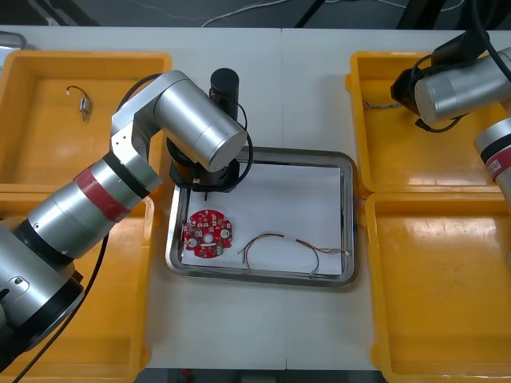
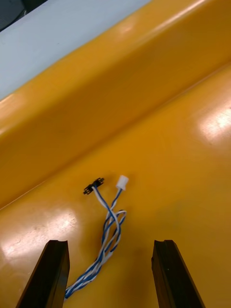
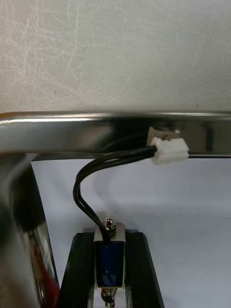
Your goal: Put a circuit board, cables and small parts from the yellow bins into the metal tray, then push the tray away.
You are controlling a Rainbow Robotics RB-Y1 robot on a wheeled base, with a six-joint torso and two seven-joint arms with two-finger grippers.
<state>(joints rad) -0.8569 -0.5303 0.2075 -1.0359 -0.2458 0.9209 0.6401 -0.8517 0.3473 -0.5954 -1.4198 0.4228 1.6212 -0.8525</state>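
Two things going on here. The left gripper (image 3: 109,239) is clamped on a metal part (image 3: 109,263) with a blue body, holding it just inside the far-left corner of the tray (image 1: 349,215). The part's black lead (image 3: 84,185) arcs up, and its white plug (image 3: 168,150) sits right at the rim; can't tell if it's touching.

My take: it's low enough to let go, but nudge in toward the white middle so the plug doesn't hook the rim or end up hanging outside. There's room, since the board (image 1: 207,233) and the red-yellow cable (image 1: 279,239) lie along the near side.

The right gripper (image 2: 110,245) is in the far right bin (image 2: 144,120), fingers spread wide, with the blue-white cable (image 2: 111,219) lying between them on the bin floor. I'd drop straight down and pinch the twisted stretch, not the loose ends. It lies flat, so the tips probably need to reach the floor or they'll close on nothing.
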